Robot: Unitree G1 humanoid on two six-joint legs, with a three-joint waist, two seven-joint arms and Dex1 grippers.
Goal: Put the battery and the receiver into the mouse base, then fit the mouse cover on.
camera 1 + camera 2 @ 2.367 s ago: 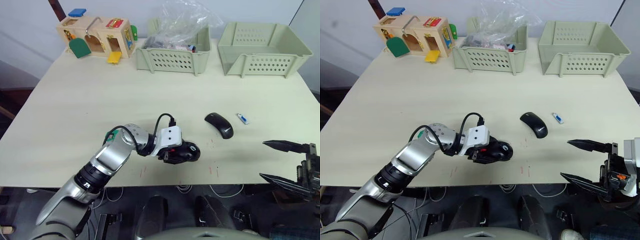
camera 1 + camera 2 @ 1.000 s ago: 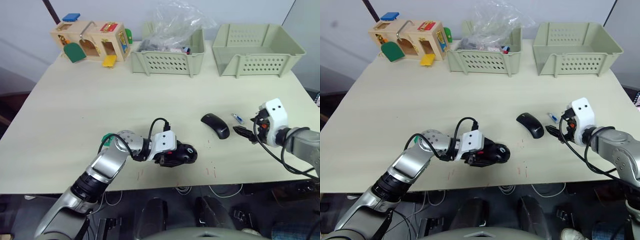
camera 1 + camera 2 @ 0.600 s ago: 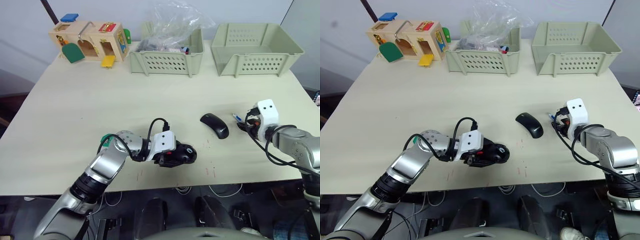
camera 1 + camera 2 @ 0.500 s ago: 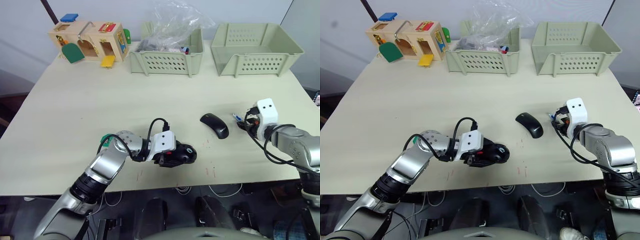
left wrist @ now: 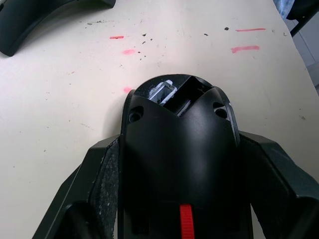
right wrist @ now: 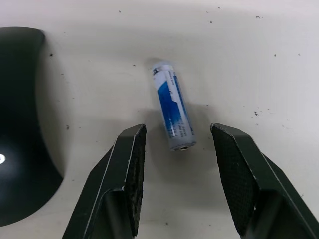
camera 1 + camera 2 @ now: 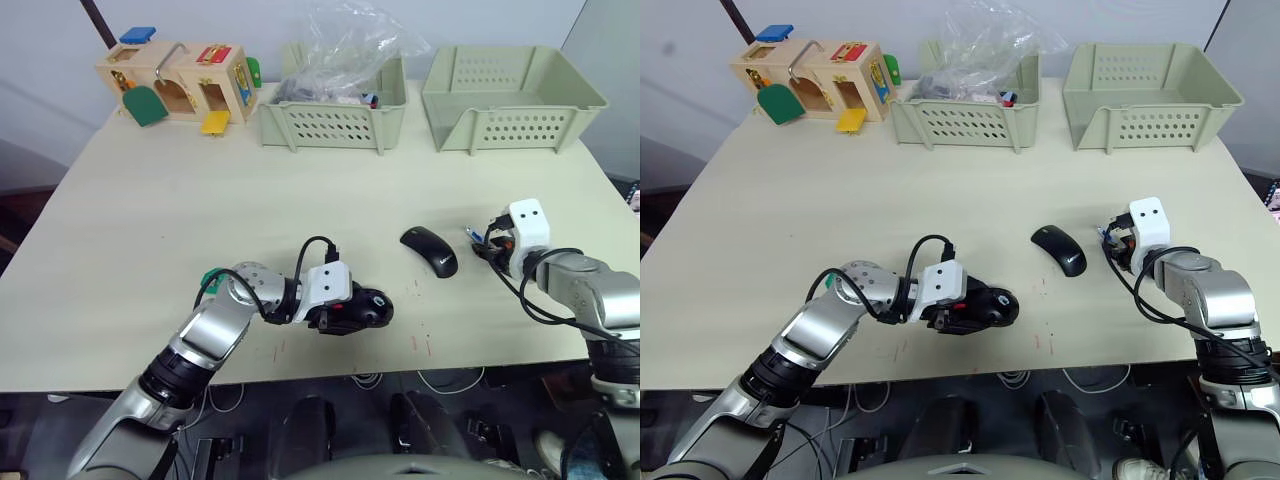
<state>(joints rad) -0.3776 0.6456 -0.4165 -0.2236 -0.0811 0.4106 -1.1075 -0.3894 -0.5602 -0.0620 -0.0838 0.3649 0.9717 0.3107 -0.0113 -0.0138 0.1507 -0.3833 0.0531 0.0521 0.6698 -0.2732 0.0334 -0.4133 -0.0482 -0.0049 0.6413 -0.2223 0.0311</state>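
- While your left gripper (image 5: pixel 177 199) clamps the mouse base (image 7: pixel 362 308) on the table (image 7: pixel 200 200), the mouse cover (image 7: pixel 430 250) lies to that base's right, apart from it.
- Right of the cover, your right gripper (image 6: pixel 177 149) is partly open and closing, its fingers (image 6: pixel 130 149) flanking the battery (image 6: pixel 172 110) without touching.

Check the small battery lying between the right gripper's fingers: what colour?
Blue and white battery; clearest in right wrist view.
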